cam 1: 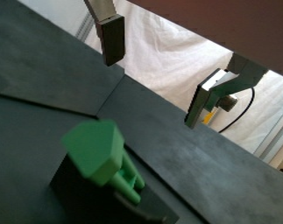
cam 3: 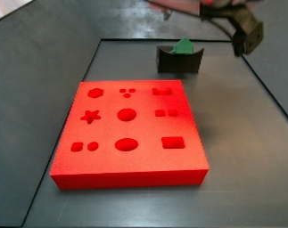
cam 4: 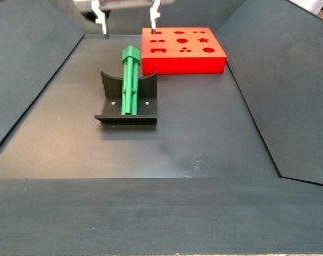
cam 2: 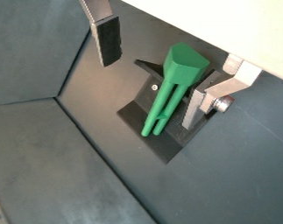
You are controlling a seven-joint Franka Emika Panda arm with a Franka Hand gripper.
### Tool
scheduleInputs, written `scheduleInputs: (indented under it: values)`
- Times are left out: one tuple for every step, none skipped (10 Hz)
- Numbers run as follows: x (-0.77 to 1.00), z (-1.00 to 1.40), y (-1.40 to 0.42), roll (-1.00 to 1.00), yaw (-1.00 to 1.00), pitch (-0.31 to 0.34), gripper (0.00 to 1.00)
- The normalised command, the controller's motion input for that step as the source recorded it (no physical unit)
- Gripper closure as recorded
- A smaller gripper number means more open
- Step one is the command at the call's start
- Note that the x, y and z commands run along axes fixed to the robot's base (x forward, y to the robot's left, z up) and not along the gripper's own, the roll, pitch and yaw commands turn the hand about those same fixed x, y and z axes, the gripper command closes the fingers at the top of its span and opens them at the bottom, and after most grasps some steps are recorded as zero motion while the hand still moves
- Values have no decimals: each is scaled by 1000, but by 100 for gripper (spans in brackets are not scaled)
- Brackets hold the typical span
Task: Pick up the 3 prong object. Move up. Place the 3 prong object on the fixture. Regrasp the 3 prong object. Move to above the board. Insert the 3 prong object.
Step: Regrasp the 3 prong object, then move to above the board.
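The green 3 prong object (cam 4: 129, 75) lies lengthwise on the dark fixture (cam 4: 128, 108), its wide triangular end raised toward the gripper. It also shows in both wrist views (cam 1: 99, 150) (cam 2: 173, 87) and in a side view (cam 3: 182, 44). My gripper (cam 4: 124, 12) is open and empty, a little above the peg's far end. Its fingers (cam 2: 109, 39) stand wide apart on either side of the peg without touching it. The red board (cam 3: 128, 134) with shaped holes lies flat on the floor beside the fixture (cam 3: 179, 61).
The dark floor is ringed by sloping dark walls (cam 4: 44, 90). A white cloth (cam 1: 167, 52) hangs beyond the far wall. The board (cam 4: 184, 50) sits close behind the fixture in a side view.
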Motion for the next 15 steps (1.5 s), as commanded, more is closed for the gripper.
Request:
scheduleInputs:
  values:
    - [156, -1000, 2, 80, 73, -55, 0]
    - [160, -1000, -2, 80, 55, -50, 0]
    - [172, -1000, -9, 78, 35, -38, 0]
    - [158, -897, -11, 80, 26, -27, 0]
    - [127, -699, -15, 83, 17, -8, 0]
    - [117, -603, -17, 83, 18, -2, 0]
    - [105, -419, -20, 78, 23, 8, 0]
    - [98, -286, -21, 76, 31, 12, 0]
    - [0, 0, 0, 0, 0, 0, 100]
    - [40, 1000, -132, -75, -27, -345, 100]
    - [36, 1000, -131, -72, -38, -333, 100]
    - [25, 1000, -122, -61, -79, -285, 100]
    - [17, 1000, -114, -62, -134, -221, 100]
    - [14, 1000, -111, -62, -155, -187, 100]
    - [8, 1000, -102, -68, -190, -110, 100]
